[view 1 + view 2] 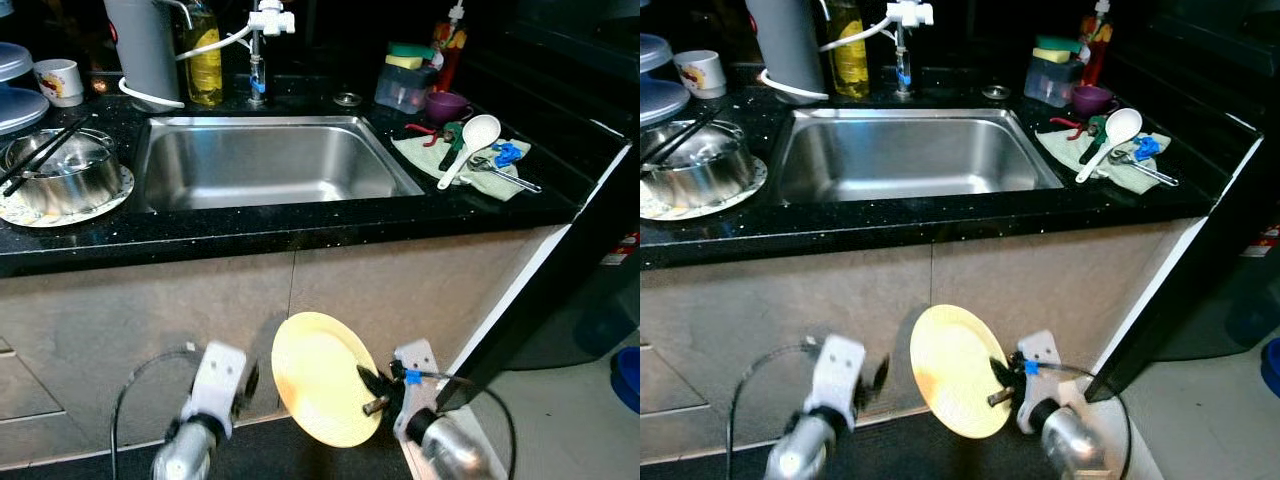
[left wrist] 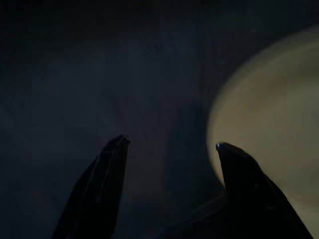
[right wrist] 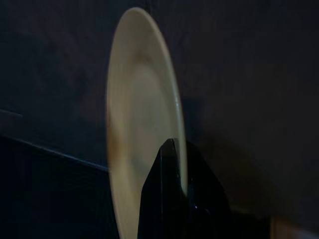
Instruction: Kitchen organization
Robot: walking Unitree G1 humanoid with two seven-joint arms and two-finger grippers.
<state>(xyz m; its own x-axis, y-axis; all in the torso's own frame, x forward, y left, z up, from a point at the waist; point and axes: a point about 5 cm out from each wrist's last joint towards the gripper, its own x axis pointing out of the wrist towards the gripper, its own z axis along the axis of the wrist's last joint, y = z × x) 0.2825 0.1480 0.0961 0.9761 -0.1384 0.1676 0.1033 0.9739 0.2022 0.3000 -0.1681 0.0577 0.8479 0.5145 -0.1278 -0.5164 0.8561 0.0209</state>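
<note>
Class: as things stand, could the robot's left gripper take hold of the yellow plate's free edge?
Probably yes: the left gripper is open and empty beside the yellow plate, which the right gripper holds by its opposite edge; nothing lies between.

Both silver arms are held low in front of the cabinet, the right gripper (image 1: 372, 392) pinching the rim of a yellow plate (image 1: 318, 378) held on edge, while the left gripper (image 2: 172, 149) waits just beside it, fingers spread apart.
</note>
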